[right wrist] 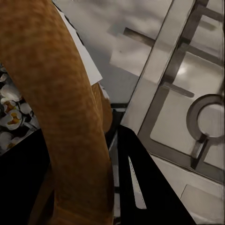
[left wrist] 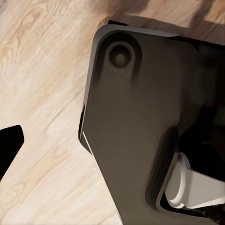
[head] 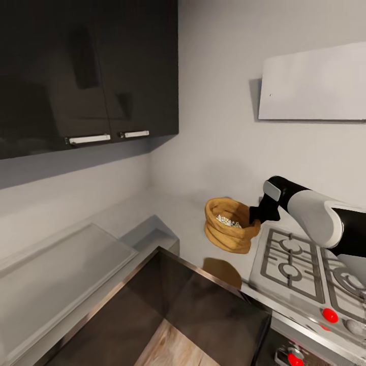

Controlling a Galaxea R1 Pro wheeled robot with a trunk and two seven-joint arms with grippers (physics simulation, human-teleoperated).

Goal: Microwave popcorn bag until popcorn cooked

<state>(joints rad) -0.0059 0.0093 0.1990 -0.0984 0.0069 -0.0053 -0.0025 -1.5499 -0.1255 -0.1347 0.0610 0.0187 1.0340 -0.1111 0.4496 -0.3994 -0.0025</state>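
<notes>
Reaching in from the right, the right arm (head: 315,216) puts its right gripper (head: 255,213) on the near rim of the popcorn bag (head: 229,231), which seems lifted just clear of the countertop (head: 188,213) beside the gas hob (head: 300,264); whitish popcorn (head: 229,221) fills it. The right wrist view shows a finger (right wrist: 140,187) either side of that rim, clamped on it. The left wrist view shows wood floor (left wrist: 42,84), the robot's dark base (left wrist: 136,122) and one left gripper fingertip (left wrist: 9,145); its grip cannot be judged.
</notes>
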